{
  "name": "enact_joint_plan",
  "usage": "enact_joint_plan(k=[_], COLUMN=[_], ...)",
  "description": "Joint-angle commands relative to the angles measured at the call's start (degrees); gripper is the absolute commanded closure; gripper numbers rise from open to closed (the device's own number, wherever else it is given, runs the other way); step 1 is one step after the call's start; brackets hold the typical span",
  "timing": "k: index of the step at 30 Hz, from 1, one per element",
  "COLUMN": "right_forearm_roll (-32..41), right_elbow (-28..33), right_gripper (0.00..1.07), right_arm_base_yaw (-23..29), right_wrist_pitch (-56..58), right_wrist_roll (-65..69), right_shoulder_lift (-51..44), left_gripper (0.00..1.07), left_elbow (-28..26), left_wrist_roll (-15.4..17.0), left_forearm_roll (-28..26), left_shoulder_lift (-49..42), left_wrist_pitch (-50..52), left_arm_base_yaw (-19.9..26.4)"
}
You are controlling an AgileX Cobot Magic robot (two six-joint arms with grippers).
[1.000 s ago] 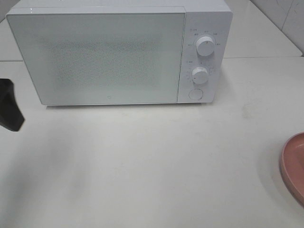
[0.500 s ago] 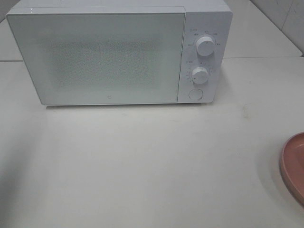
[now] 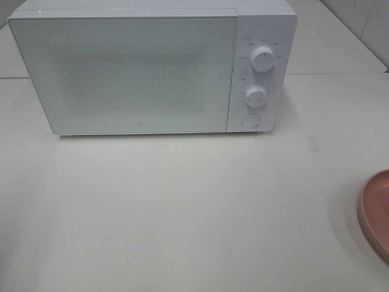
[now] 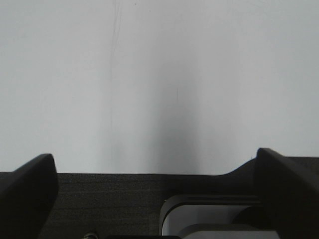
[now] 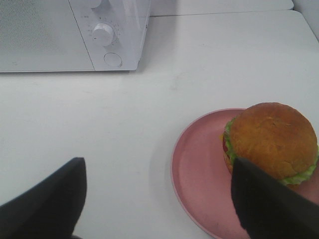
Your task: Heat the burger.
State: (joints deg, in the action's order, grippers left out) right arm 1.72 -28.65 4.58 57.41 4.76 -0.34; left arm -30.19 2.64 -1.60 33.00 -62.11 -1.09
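A: What is seen from high up?

B: A white microwave [image 3: 152,67] is seen at the back of a white table [image 3: 182,213]. Its door [image 3: 124,73] is shut. Two round knobs [image 3: 262,59] are set one above the other on its right side, and a round button [image 3: 250,120] is set under them. Only the edge of a pink plate [image 3: 377,213] is seen at the right side of the table. No arm is seen in this view.

A: Where is the burger?

B: The burger [image 5: 271,142] is seen in the right wrist view. It is sat upright on the pink plate [image 5: 199,169], toward one side of it and not in the middle. A brown shiny bun is seen on top, and green lettuce and a bit of red are seen under it. The plate is placed well apart from the microwave [image 5: 75,35].

A: How is the right gripper held?

B: The right gripper [image 5: 159,199] is spread wide. Nothing is held in it. One of its dark fingers [image 5: 264,204] is seen in front of the burger, but whether the burger is touched cannot be told.

A: And the left gripper?

B: The left gripper [image 4: 159,172] is spread wide too. Bare white table [image 4: 159,74] and its edge, with a dark area beyond, are seen between its fingers [image 4: 30,194], and nothing is held.
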Motion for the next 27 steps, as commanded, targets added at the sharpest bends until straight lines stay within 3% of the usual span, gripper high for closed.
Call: enact_joint_plan(k=[1,27], right_forearm_roll=[-0.1,-0.1], right_elbow=[0.1,0.1], right_gripper=[0.31,0.31], right_arm_base_yaw=[-0.3,-0.3], right_wrist_pitch=[-0.4,-0.4], right_wrist_roll=[0.5,0.5], right_shoulder_lift=[-1.4,-1.4], left_gripper=[0.07,0.08], left_elbow=[0.5,0.5], left_wrist_roll=[1.2,1.3], left_forearm_roll=[0.3,0.3], left_shoulder_lift=[-1.8,-34.1], left_wrist_pitch=[0.9,0.9], left_arm_base_yaw=[0.1,0.1])
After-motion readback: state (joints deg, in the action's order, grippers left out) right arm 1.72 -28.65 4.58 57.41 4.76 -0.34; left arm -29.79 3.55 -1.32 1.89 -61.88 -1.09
